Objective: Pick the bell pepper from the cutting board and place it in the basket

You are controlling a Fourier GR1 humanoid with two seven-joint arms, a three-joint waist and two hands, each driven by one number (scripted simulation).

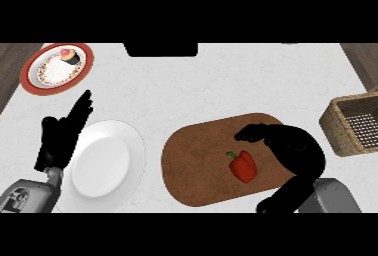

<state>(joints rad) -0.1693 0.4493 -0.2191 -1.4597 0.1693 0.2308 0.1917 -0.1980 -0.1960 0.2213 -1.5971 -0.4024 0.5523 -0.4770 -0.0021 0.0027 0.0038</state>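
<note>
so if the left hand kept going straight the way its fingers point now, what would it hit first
Probably the red-rimmed plate holding a cupcake. The left hand rests open with its fingers pointing up and slightly right, over bare counter; how high it sits can't be judged from this view.

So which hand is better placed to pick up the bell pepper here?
The right hand. It hangs curled over the cutting board, just beside the bell pepper, on the basket side. The left hand rests open by the white plate, farther away.

A white plate (103, 162) sits near a red-rimmed plate (29, 80) holding a cupcake (69, 56).
</note>
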